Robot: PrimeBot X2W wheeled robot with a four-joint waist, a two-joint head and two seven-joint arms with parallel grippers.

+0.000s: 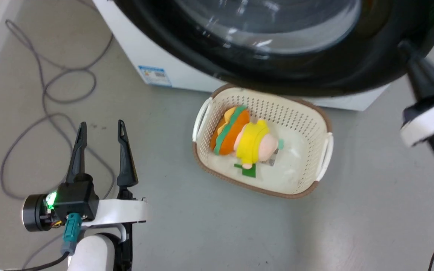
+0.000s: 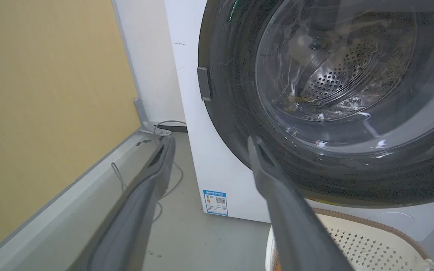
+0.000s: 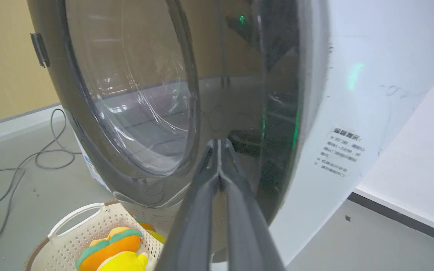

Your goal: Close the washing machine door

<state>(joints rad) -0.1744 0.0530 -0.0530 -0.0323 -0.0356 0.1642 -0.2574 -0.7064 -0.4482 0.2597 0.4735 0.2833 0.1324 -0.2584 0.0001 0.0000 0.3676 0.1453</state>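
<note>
The washing machine door (image 1: 315, 75) is glossy black with a bulging glass window and spans the top of the head view. I cannot tell whether it is latched to the white washing machine (image 1: 187, 75). In the left wrist view the steel drum shows through the door (image 2: 239, 113). My right gripper (image 1: 405, 47) is shut, its tips pressed on the door's black rim (image 3: 239, 113) at its right side, as the right wrist view shows (image 3: 219, 142). My left gripper (image 1: 101, 123) hovers open and empty over the floor, left of the machine (image 2: 209, 169).
A cream perforated basket (image 1: 324, 116) holding a burger-shaped plush toy (image 1: 247, 139) sits on the floor right below the door. A grey cable (image 1: 51, 86) loops over the floor at the left. A yellow wall (image 2: 51, 94) with a grey skirting runs along the left.
</note>
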